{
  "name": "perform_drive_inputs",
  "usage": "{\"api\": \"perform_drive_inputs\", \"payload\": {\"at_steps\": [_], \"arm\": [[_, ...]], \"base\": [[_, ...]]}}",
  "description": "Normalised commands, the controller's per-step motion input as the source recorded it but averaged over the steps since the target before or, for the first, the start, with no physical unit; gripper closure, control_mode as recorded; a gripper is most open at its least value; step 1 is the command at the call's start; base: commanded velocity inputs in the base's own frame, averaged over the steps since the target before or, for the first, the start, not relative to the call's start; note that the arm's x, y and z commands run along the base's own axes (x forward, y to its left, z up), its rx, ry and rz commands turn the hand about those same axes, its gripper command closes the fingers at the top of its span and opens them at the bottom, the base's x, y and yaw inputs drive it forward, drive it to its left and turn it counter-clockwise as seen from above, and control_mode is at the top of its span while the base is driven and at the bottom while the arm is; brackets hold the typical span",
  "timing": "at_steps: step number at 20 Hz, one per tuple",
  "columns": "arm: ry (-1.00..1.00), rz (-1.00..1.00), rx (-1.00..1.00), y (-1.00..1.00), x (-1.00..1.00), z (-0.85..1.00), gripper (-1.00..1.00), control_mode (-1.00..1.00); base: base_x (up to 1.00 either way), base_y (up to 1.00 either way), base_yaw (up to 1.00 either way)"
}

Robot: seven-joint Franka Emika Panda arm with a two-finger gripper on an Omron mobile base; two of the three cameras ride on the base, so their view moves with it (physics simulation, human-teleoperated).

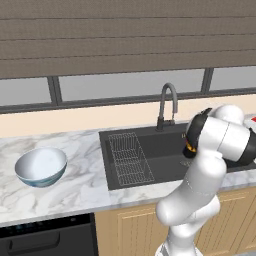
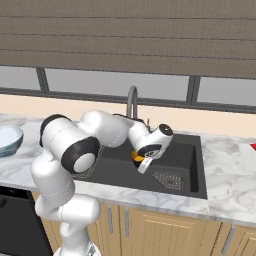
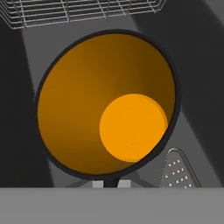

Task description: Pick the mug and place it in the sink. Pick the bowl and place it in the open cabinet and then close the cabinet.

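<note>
A: Status on the gripper [image 2: 140, 161]?

B: Clamped on the mug [image 3: 107, 105], pinching its handle at the bottom of the hand view. Fingers are thin there, closed on the handle, so the orange inside faces straight up at the camera.

A: Why a handle grip?

B: Likely because the handle is thin. One finger on each side of it gives a firm hold without needing to span the whole body.

A: Where is it relative to the sink [image 1: 165, 150]?

B: Hand is over the basin, mug hanging below it. In the right base view a bit of orange shows just under the wrist, inside the basin outline. Rack [image 3: 83, 11] sits beyond the mug, drain [image 3: 178, 171] just beside it. Can't tell if the base is touching the floor of the sink yet.

A: So release is next?

B: My guess: lower if there's any gap, then open. Dropping from height risks a tip-over.

A: Bowl [image 1: 41, 166]?

B: On the counter, well off to the hand's left, upright, untouched. Tap [image 1: 167, 105] is behind the hand, clear of it.
</note>
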Motion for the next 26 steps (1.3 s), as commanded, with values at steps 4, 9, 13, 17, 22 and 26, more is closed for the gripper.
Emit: {"api": "perform_drive_inputs", "payload": {"at_steps": [4, 9, 13, 17, 22, 26], "arm": [[-0.10, 0.00, 0.00, -0.37, 0.05, -0.27, 1.00, -1.00], [-0.02, 0.00, 0.00, -0.30, 0.26, -0.38, 1.00, -1.00], [0.03, 0.00, 0.00, -0.28, 0.51, -0.34, 1.00, -1.00], [0.09, 0.00, 0.05, -0.43, 0.51, -0.18, 1.00, -1.00], [0.05, 0.01, 0.10, -0.37, 0.22, -0.39, 1.00, -1.00], [0.04, 0.00, 0.05, -0.06, 0.31, -0.45, 1.00, -1.00]], "base": [[0.00, 0.00, 0.00], [0.00, 0.00, 0.00], [0.00, 0.00, 0.00], [0.00, 0.00, 0.00], [0.00, 0.00, 0.00], [0.00, 0.00, 0.00]]}}
